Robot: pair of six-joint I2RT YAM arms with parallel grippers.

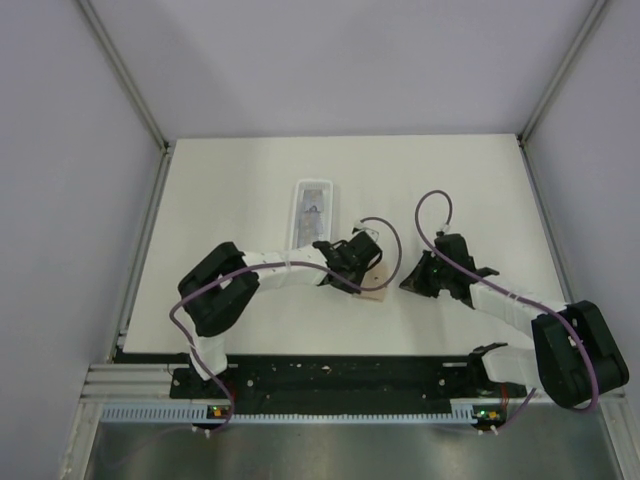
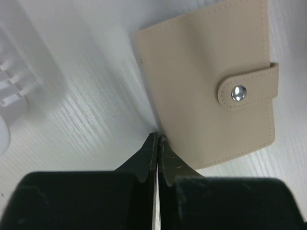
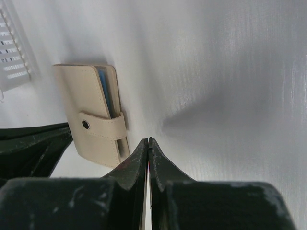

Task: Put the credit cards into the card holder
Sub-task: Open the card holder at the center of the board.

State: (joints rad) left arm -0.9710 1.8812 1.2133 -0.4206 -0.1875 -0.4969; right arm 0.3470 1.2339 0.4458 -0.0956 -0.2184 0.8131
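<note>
Firmly snapped shut, the card holder (image 2: pixel 206 91) lies flat on the table (image 1: pixel 230 190) between your 2 arms. The left gripper (image 2: pixel 157 143) is pinched together at its edge, and the right gripper (image 3: pixel 148 143) is likewise closed on nothing nearby. Nudge with those closed tips and you risk skating the light holder away unopened, while a blue card already shows inside it.
</note>
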